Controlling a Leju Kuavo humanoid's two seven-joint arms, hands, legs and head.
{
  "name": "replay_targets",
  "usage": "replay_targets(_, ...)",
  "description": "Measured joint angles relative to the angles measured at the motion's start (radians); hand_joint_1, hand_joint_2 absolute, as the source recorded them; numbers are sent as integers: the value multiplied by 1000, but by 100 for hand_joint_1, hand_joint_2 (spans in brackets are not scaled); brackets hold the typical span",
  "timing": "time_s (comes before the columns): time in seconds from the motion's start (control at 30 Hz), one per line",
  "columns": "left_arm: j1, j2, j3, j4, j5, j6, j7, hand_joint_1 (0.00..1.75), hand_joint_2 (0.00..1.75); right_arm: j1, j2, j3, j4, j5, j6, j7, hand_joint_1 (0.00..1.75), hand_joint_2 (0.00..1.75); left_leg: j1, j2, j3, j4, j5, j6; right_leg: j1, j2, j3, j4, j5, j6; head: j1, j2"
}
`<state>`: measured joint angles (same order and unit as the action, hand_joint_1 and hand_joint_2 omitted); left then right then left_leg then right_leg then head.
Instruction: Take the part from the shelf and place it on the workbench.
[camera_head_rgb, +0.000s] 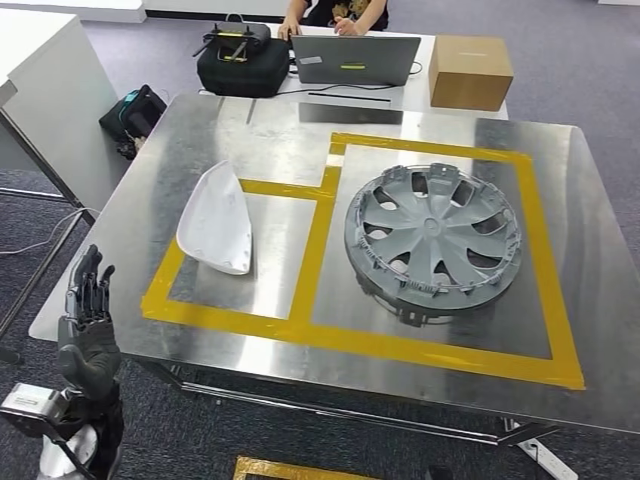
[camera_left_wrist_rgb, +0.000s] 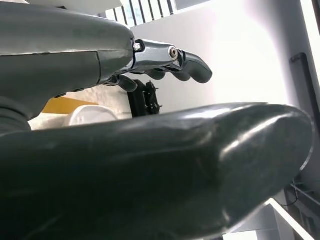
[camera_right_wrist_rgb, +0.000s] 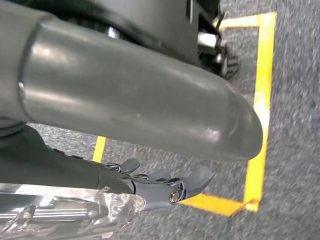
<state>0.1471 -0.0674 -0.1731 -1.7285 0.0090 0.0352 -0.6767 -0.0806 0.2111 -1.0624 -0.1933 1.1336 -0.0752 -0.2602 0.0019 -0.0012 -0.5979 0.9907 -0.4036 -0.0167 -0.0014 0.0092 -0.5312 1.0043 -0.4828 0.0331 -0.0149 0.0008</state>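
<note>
A white curved shell part (camera_head_rgb: 217, 218) lies on the steel workbench (camera_head_rgb: 189, 140) inside the left yellow-taped square. A grey wheel cover (camera_head_rgb: 433, 236) lies in the larger taped square to its right. My left hand (camera_head_rgb: 87, 320) is raised beside the bench's near-left corner, fingers extended upward and apart, holding nothing. The left wrist view shows that hand's thumb (camera_left_wrist_rgb: 158, 175) and straight fingers (camera_left_wrist_rgb: 177, 62) with nothing between them. In the right wrist view my right hand (camera_right_wrist_rgb: 166, 185) hangs over the grey carpet, fingers extended and empty.
Behind the bench stand a laptop (camera_head_rgb: 355, 58), a black bag (camera_head_rgb: 241, 55) and a cardboard box (camera_head_rgb: 469, 70), with a person's hands (camera_head_rgb: 347, 25) at the laptop. A white table (camera_head_rgb: 45, 90) is at left. Yellow tape (camera_right_wrist_rgb: 260, 95) marks the floor.
</note>
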Motion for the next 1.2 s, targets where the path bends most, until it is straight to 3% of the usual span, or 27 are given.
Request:
replay_targets(0.07, 0, 0, 0, 0, 0, 0, 0, 0, 0, 0, 0, 0, 0, 0, 1, 0, 0, 0, 1, 0, -17, 35, -33, -11, -4, -2, -6, -6, 12, -14, -3, 0)
replay_targets(0.17, 2, 1, 0, 0, -1, 1, 0, 0, 0, 0, 0, 0, 0, 0, 2, 0, 0, 0, 5, 0, -90, 215, -141, -24, -7, -4, -24, -7, 26, -23, -8, 0)
replay_targets(0.2, 3, 1, 1, 0, -1, 1, 0, 0, 0, 0, 0, 0, 0, 0, 2, 0, 0, 0, 6, 0, -105, 262, -159, -26, -7, -4, -30, -7, 30, -22, -7, 0)
replay_targets(0.23, 4, 1, 1, 0, -1, 1, 0, 0, 0, 1, 0, 0, 0, 0, 2, 0, 0, 0, 7, 0, -104, 273, -157, -27, -7, -4, -35, -7, 34, -21, -8, 0)
replay_targets(0.27, 5, 1, 1, 0, -1, 1, 0, 0, 0, 1, 0, 0, 0, 1, 2, 0, 0, 0, 8, 0, -82, 243, -137, -27, -8, -4, -39, -7, 38, -18, -8, 0)
replay_targets(0.33, 4, 1, 1, 0, -1, 1, 0, 0, 0, 1, 0, 0, 0, 1, 3, 0, 0, 0, 10, 0, -1, 110, -80, -27, -8, -2, -44, -6, 43, -11, -8, 0)
replay_targets(0.4, 3, 1, 0, 0, -2, 1, 1, 0, 0, 0, 0, 0, 0, 1, 3, 0, 0, 0, 9, -2, 53, 8, -55, -20, -4, -1, -50, -2, 48, -1, -7, 0)
replay_targets(0.53, 5, 1, 1, 0, -2, 1, 2, 0, 0, 1, 0, 0, 0, 1, 3, 0, 0, 0, 6, -4, 51, -12, -46, 12, -6, -2, -64, 3, 48, 23, -5, 0)
replay_targets(0.6, 5, 0, 2, 0, -2, 0, 2, 0, 0, 1, 0, 0, 0, 1, 4, 0, 0, 0, 8, -1, 45, -14, -38, 26, -8, -3, -97, 76, -4, 31, -1, 0)
replay_targets(0.67, 5, 0, 2, 0, -2, 0, 2, 0, 0, 1, 0, 0, 0, 1, 4, 0, 0, 0, 6, 0, 36, -14, -32, 34, -8, -3, -153, 216, -79, 36, 1, 0)
replay_targets(0.7, 5, 0, 2, 0, -2, 0, 2, 0, 0, 2, 0, 0, 0, 1, 3, 0, 0, 0, 5, 0, 31, -14, -28, 35, -8, -3, -173, 272, -101, 36, 1, 0)
replay_targets(0.73, 5, 0, 2, 0, -2, 0, 2, 0, 0, 2, 0, 0, 0, 1, 3, 0, 0, 0, 4, 0, 27, -14, -25, 36, -7, -3, -175, 292, -105, 36, 1, 0)
replay_targets(0.77, 6, 0, 2, 0, -2, 0, 2, 0, 0, 3, 0, 0, 0, 1, 3, 0, 0, 0, 3, 0, 25, -13, -22, 35, -7, -3, -156, 269, -89, 34, 1, 0)
replay_targets(0.83, 6, 0, 2, 0, -2, 0, 2, 0, 0, 2, 0, 0, 0, 1, 3, 0, 0, 0, 3, -1, 22, -13, -18, 31, -7, -3, -72, 131, -33, 28, 1, 0)
replay_targets(0.9, 5, 0, 2, -1, -2, 0, 2, 0, 0, -2, 0, 0, 0, 1, 4, 0, 0, 0, 0, -1, 18, -10, -12, 23, -5, -2, -5, 14, -2, 20, 0, 0)
replay_targets(1.0, 5, 0, 2, -1, -3, 0, 2, 0, 0, 0, 0, -1, 0, 1, 4, 0, 0, 0, 0, 0, 10, -10, 0, 4, -1, 0, 2, -10, 6, 5, -1, 0)
replay_targets(1.07, 5, 0, 2, -1, -3, 0, 2, 0, 0, 1, 0, -1, 0, 1, 4, 0, 0, 0, 2, 0, -1, 9, -19, -7, -4, -2, -3, -13, 16, -8, -2, 0)
replay_targets(1.13, 5, 0, 3, -1, -3, 0, 2, 0, 0, -1, 0, -1, 0, 1, 4, 0, 0, 0, 5, 0, -42, 108, -90, -17, -7, -4, -14, -15, 28, -19, -5, 0)
replay_targets(1.2, 5, 1, 3, -1, -3, 0, 2, 0, 0, -2, 0, -1, 0, 1, 4, 1, 0, 0, 7, 0, -94, 241, -159, -23, -7, -4, -29, -15, 38, -22, -6, 0)
